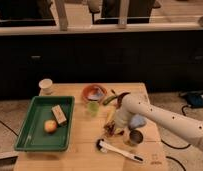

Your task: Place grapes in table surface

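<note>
The gripper (pixel 111 128) is lowered to the table surface (pixel 85 145). The grapes (pixel 109 130) are seen at its tip, on or just above the wood; contact cannot be told. The metal cup (pixel 135 137) stands just beside it, the green tray (pixel 32 132) well apart.

The white arm (pixel 165 117) comes in from the right edge and slopes up toward the middle, its pale shell dotted with small dark specks. At the rounded wrist it bends and points downward. The tool (pixel 113 129) hangs at its end, low over the counter (pixel 85 145), near the centre.
</note>
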You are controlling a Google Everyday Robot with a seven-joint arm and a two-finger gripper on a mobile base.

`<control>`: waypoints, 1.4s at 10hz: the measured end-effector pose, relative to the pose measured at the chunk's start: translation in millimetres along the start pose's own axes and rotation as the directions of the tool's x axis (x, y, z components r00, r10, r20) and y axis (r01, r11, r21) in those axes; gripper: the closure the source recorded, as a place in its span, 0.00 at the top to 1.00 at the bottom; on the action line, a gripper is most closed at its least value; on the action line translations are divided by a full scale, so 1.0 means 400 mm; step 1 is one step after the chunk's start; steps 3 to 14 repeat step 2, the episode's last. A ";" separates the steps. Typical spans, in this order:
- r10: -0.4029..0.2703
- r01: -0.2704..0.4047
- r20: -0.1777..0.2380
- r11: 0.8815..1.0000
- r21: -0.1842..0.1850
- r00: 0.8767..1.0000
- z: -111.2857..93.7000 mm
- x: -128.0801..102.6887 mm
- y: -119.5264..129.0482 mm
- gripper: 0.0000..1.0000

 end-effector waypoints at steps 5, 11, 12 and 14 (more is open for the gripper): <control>0.005 -0.005 0.000 1.000 -0.007 1.000 0.002 0.005 0.003 0.75; 0.005 -0.005 0.000 1.000 -0.007 1.000 0.002 0.005 0.003 0.75; 0.005 -0.005 0.000 1.000 -0.007 1.000 0.002 0.005 0.003 0.75; 0.005 -0.005 0.000 1.000 -0.007 1.000 0.002 0.005 0.003 0.75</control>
